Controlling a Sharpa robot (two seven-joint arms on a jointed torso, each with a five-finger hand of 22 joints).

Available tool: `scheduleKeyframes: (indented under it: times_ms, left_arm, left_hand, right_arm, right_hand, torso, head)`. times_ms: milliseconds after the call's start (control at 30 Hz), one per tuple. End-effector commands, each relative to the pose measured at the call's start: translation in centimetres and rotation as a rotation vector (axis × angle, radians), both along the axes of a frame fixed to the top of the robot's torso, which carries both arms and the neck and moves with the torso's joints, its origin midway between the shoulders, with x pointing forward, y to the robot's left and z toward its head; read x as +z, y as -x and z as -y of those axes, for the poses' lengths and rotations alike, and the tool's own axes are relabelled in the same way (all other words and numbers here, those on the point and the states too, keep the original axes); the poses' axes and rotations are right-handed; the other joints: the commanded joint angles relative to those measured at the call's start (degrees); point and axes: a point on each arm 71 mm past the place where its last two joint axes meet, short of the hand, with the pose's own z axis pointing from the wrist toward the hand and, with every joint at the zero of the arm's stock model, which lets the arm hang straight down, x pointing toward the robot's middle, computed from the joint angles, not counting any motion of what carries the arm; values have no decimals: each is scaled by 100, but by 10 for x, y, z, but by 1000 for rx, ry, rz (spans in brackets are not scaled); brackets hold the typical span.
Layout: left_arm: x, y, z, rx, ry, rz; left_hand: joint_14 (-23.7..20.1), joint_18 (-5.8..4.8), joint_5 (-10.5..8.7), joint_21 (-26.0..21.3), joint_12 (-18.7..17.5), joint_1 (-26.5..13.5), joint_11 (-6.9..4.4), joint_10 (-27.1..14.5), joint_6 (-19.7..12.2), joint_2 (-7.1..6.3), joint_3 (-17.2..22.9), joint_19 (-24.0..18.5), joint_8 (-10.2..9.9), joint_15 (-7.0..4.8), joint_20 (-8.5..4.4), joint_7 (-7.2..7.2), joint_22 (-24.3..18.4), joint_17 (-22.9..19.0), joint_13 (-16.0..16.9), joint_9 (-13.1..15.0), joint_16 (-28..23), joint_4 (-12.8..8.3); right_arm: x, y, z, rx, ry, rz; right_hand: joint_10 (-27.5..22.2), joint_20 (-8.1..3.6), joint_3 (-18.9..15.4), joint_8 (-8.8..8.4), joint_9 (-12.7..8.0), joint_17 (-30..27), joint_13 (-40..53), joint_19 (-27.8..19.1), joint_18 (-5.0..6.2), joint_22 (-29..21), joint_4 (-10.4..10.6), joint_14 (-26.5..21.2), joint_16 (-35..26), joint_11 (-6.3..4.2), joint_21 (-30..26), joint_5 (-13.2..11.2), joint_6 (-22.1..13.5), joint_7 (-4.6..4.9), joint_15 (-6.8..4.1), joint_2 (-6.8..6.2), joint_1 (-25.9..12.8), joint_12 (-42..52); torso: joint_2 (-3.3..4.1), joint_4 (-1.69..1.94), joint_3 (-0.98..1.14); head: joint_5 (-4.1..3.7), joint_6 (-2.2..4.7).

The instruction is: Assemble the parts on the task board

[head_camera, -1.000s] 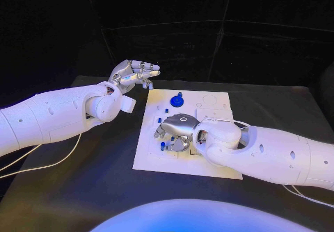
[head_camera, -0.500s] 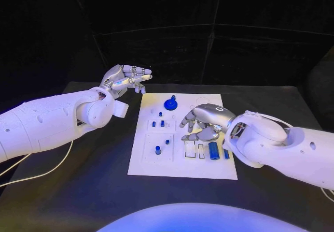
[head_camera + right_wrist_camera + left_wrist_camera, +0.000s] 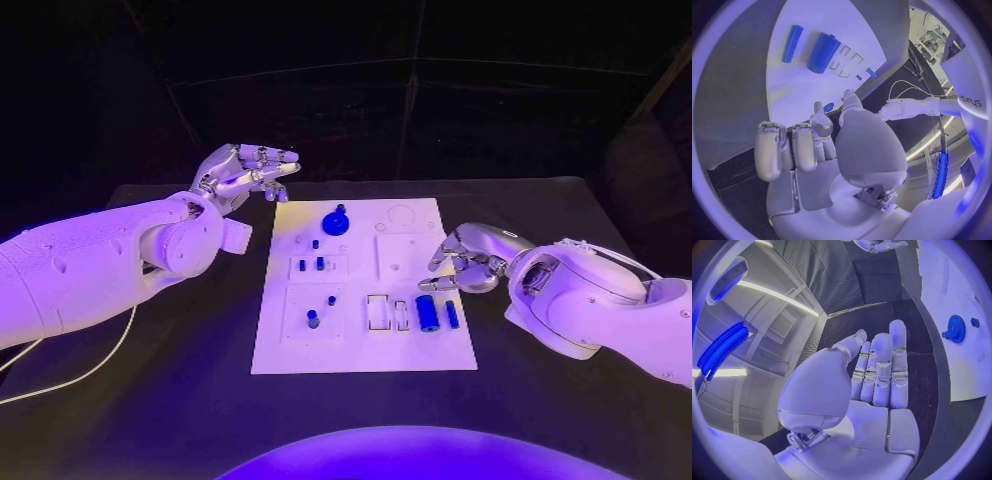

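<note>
Right in the middle of the black table (image 3: 173, 400) sits the task board (image 3: 361, 350), a white plate with a bunch of small blue parts on it. Up near its far edge there's a round blue gear (image 3: 335, 224) with a knob on top. Closer to the front, a fat blue cylinder (image 3: 427, 312) lies flat with a thinner blue rod (image 3: 451, 314) just beside it, next to a couple of rectangular slots. A few tiny blue pegs (image 3: 313, 321) stand over on the left half of the board.

Left hand (image 3: 245, 172) is hanging in the air off the board's far left corner, well clear of everything. Its fingers are curled in toward the thumb in the head view, but the wrist view shows them fairly straight and side by side with nothing in the palm, so I'd call it empty and loosely closed.

Right hand (image 3: 469, 262) is at the board's right edge, just past the cylinder and rod, fingers bent downward. The wrist view shows its fingers (image 3: 795, 150) curled with nothing between them, so it's not holding any part.
</note>
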Motion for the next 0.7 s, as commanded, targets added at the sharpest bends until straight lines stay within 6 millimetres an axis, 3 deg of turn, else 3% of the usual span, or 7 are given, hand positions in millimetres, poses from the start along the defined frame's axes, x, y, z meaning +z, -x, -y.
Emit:
scheduleKeyframes:
  times_ms: [33,233,500,700]
  left_arm:
    - [1,0,2,-13,7,1]
    - [1,0,2,-14,7,0]
    - [1,0,1,-12,6,0]
    - [1,0,1,-12,6,0]
  left_hand:
    - [-39,34,26,-39,15,-8,2,-56,-50,53,-25,-23,25,15,15,9,-9,-8,-3,-2,-18,5]
    - [-40,34,26,-40,15,-9,3,-56,-50,54,-26,-23,26,15,16,9,-10,-8,-3,-2,-18,6]
    - [-40,34,25,-42,19,-14,3,-56,-51,56,-30,-22,29,16,16,9,-11,-9,-2,-2,-17,10]
    - [-40,34,25,-42,19,-14,3,-56,-51,56,-30,-22,29,16,16,9,-11,-9,-2,-2,-17,10]
  right_arm:
    - [-5,3,5,-68,52,-37]
    - [-15,9,1,-48,95,-63]
    - [-23,11,-5,-25,119,-88]
    - [-32,14,-9,-5,138,-119]
  right_hand:
    - [119,-10,-63,75,34,136,444,67,-52,674,12,295,71,-15,50,43,52,-43,-26,80,-39,355]
    - [256,-25,-134,189,116,540,925,204,-102,880,13,358,273,-42,166,29,123,-79,-44,183,-109,733]
    - [252,-25,-205,222,163,597,1023,217,-108,906,24,360,304,-42,182,60,112,-81,-42,221,-247,780]
    - [271,-26,-236,252,195,634,1102,227,-112,925,27,362,321,-48,192,101,131,-89,-44,242,-338,830]
  torso:
    - [-9,3,-8]
    - [4,16,-6]
    - [2,2,-13]
    - [3,10,-10]
  head:
    - [-42,-3]
    - [-40,9]
    - [-20,3]
    - [-24,-10]
